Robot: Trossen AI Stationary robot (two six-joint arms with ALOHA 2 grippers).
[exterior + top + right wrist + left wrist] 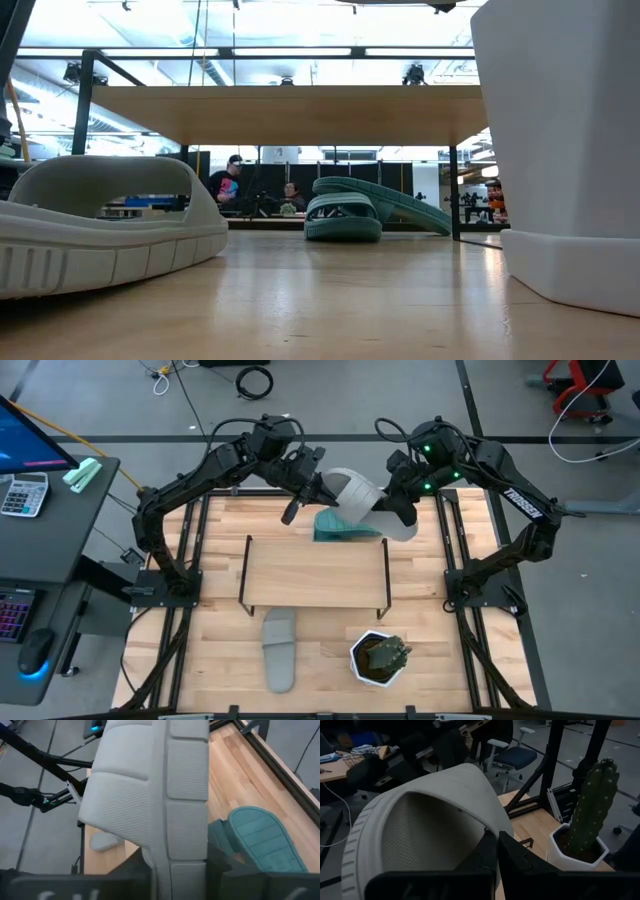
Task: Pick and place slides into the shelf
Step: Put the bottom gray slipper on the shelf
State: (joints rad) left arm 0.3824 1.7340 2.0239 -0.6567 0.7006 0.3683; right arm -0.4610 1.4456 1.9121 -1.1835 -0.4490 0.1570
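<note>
Grey slide (pixel 352 490) above teal slides (pixel 345 526); shelf (pixel 315 569), pot (pixel 379 658) near.

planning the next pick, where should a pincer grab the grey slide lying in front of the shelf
Probably by the wide strap of the grey slide, coming from above. It lies flat, sole down, on the table beside the white plant pot, and the strap arches clear of the footbed, so one finger could likely slip under the arch.

Grey sandals (pixel 352 490): two, one raised over the tabletop's back edge, the other (pixel 279 650) lying near the front edge. Teal sandals (pixel 345 528): two, together near the back edge. One shelf (pixel 315 572). One plant pot (pixel 362 665) holding one cactus (pixel 592 805).
</note>
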